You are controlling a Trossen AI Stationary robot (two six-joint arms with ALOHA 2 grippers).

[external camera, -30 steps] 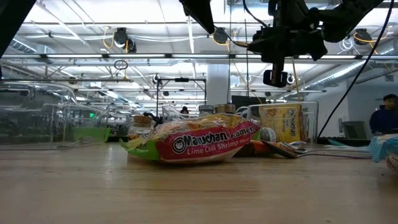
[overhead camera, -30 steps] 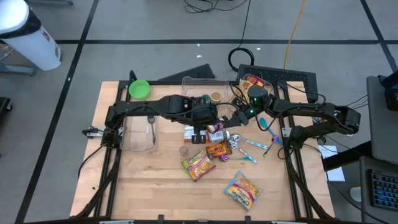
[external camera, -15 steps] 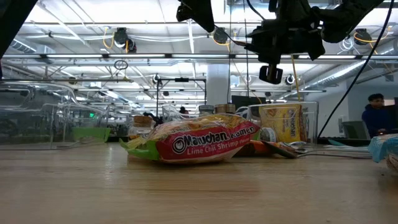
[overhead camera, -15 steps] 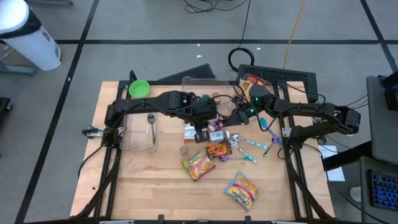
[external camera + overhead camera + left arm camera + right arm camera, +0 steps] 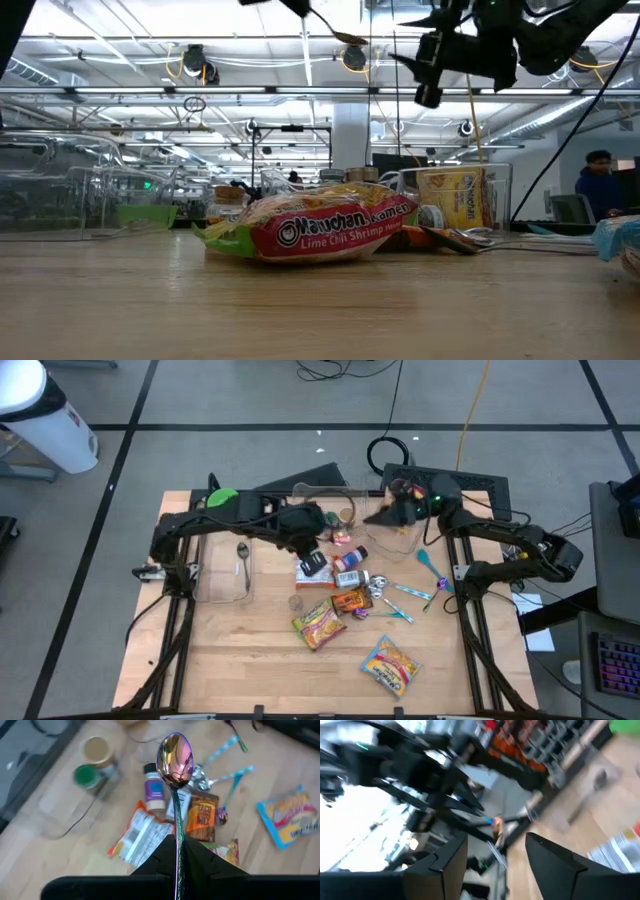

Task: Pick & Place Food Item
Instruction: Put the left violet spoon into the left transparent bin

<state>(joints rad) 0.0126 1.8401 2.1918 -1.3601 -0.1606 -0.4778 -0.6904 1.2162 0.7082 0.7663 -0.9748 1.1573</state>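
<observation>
My left gripper [image 5: 177, 840] is shut on an iridescent metal spoon [image 5: 174, 757] and hangs high over the table's middle [image 5: 308, 548]; the spoon's bowl shows at the top of the low view [image 5: 350, 38]. Beneath it lie the food items: a Maruchan ramen packet [image 5: 318, 625], a taco mix sachet [image 5: 202, 817], a spice bottle [image 5: 153, 790] and a white and orange packet [image 5: 135, 837]. A blue and yellow packet [image 5: 390, 665] lies near the front. My right gripper [image 5: 495, 845] stands open and bare, raised near the back, just right [image 5: 382, 517] of the middle. My left gripper pinches the spoon's thin handle [image 5: 177, 832] between its two fingers [image 5: 160, 857]. The fingers slant steeply down from above and lie along the handle. The spoon sticks out past the fingertips, bowl end [image 5: 174, 757] foremost, lifted clear of the table.
A clear tub [image 5: 225, 575] holding another spoon stands at the left, a green bowl [image 5: 222, 500] at the far left. More clear containers [image 5: 330, 495] stand at the back. Teal-handled utensils [image 5: 410, 592] lie at the right, and a dark tray [image 5: 460, 485] stands at the far right.
The two grippers, close together over the middle a second ago, have drawn apart. My left gripper has risen and gone toward the table's left with the spoon, rolling about its own axis. My right gripper has risen and swung toward the back.
</observation>
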